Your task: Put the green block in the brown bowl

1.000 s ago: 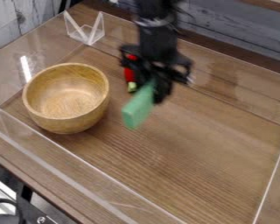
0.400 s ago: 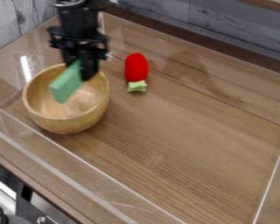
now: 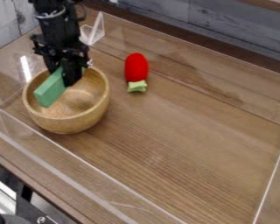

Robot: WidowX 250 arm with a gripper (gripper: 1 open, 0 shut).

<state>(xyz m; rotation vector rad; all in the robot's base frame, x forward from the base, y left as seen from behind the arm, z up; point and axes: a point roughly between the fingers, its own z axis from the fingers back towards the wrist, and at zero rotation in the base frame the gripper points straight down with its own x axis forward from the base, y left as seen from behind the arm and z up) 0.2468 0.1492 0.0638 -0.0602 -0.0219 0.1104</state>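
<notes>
— Where is the green block (image 3: 50,88)?
— Over the brown bowl (image 3: 67,114), at the left of the desk (image 3: 189,131). The jaws of the gripper (image 3: 70,72) are clenched on its upper end, and it hangs inside the ring of the bowl's rim, toward the left side.

— Which way does it point?
— Its long axis runs on a slant: the held end is up and to the right, under the black arm, and the free end dips down and to the left toward the bowl's inner wall. Whether that low end touches the wood I cannot tell.

— And the gripper itself?
— It points down from above, over the far edge of the bowl.

— Anything else on the desk?
— A small red thing with a green base (image 3: 136,70) stands to the right of the bowl, apart from it. A clear low wall (image 3: 60,175) edges the desk on the near side, and a clear stand (image 3: 94,30) sits at the far left, behind the arm.
</notes>
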